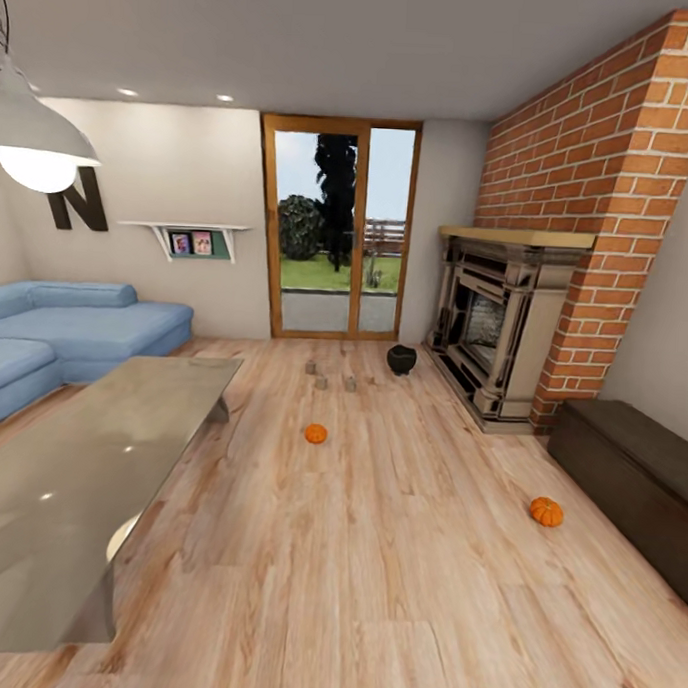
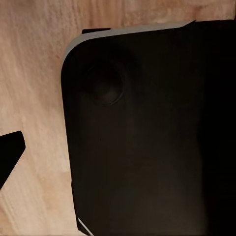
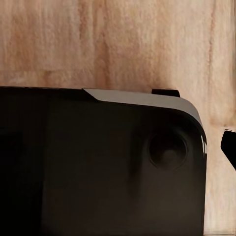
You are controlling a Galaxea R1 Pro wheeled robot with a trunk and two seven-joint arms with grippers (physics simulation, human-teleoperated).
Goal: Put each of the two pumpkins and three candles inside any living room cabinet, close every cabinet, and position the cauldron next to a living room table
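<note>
Orange pumpkins lie well apart on the wooden floor (image 1: 373,586): the nearer pumpkin (image 1: 546,511) sits near the low dark cabinet (image 1: 633,477), the farther pumpkin (image 1: 315,434) mid-room. Three candles (image 1: 322,381) cluster beyond, with the cauldron (image 1: 400,359) by the fireplace (image 1: 495,326). I cannot tell how either gripper's jaws stand. Best to drive toward the nearer pumpkin first, skirting the glossy table (image 1: 99,453).

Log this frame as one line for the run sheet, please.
phase: surveying room | pumpkins, candles, cauldron: on floor | cabinet: closed | table: left
</note>
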